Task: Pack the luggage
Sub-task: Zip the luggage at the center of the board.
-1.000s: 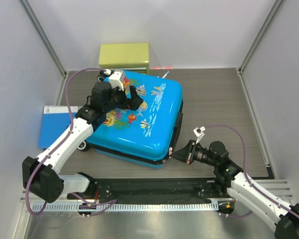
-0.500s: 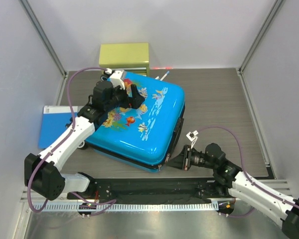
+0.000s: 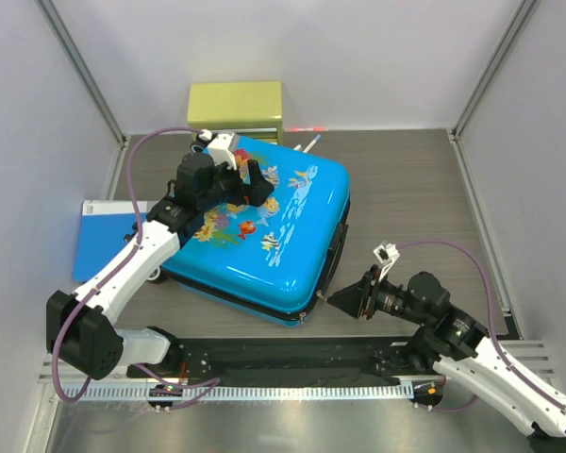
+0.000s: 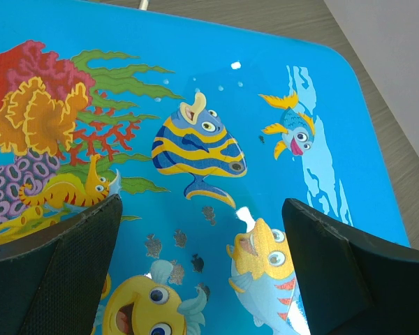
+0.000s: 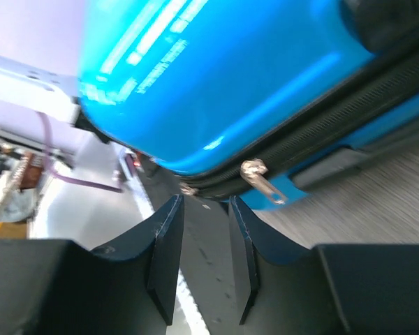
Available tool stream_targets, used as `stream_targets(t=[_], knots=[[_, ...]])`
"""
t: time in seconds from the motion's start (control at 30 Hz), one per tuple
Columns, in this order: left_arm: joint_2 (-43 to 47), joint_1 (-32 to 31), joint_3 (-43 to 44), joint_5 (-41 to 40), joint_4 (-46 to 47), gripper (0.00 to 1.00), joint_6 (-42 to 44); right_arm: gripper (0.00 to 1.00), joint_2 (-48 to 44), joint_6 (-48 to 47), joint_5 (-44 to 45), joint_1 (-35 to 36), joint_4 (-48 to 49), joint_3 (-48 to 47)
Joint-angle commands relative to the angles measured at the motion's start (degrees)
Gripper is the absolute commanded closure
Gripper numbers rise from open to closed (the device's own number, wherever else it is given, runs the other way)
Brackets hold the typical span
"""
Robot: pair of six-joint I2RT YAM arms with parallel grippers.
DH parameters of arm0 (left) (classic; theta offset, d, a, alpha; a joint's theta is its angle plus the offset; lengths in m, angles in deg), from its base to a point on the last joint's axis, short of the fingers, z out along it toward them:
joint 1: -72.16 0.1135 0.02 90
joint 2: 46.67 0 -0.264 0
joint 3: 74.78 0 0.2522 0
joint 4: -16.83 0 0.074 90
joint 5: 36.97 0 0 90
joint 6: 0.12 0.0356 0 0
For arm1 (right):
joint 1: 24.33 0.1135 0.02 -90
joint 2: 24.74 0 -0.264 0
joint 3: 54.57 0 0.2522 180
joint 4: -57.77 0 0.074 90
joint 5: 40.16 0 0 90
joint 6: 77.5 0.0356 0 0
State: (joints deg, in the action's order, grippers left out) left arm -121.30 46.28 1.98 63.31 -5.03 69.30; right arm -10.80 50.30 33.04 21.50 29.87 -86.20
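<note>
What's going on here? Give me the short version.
The luggage lies closed on the table, fish print up. The left gripper sits open over its top, holding nothing. The right gripper is low at the suitcase's near right corner, jaws slightly apart and empty, with the zipper pull just beyond its fingertips.

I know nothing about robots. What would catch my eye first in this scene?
The large bright-blue hard-shell suitcase printed with fish and coral lies flat in the middle of the grey table. The left gripper hangs wide open over its lid, while the right gripper, jaws slightly parted, points at the silver zipper pull by its near right corner. A yellow-green box stands behind it.
</note>
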Motion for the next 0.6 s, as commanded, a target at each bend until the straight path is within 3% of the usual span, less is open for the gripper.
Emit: stream_targets(t=[0.0, 0.3, 0.43, 0.57], knots=[[-2.71, 0.05, -1.66, -2.28, -10.71, 0.02, -0.6, 0.62, 4.34, -3.7, 3.44, 0.49, -0.02, 0.03], [-3.24, 0.05, -1.22, -3.34, -11.24, 0.02, -0.25, 0.62, 10.41, -4.32, 10.28, 6.46, 4.99, 0.82], [-3.68, -0.04, -1.04, -3.08, -11.41, 0.02, -0.52, 0.62, 12.77, -3.35, 16.61, 13.47, 6.92, 1.43], [-3.42, 0.05, -0.86, -3.34, -11.5, 0.02, -0.34, 0.62, 20.15, -3.79, 28.64, 22.78, 9.37, 0.47]])
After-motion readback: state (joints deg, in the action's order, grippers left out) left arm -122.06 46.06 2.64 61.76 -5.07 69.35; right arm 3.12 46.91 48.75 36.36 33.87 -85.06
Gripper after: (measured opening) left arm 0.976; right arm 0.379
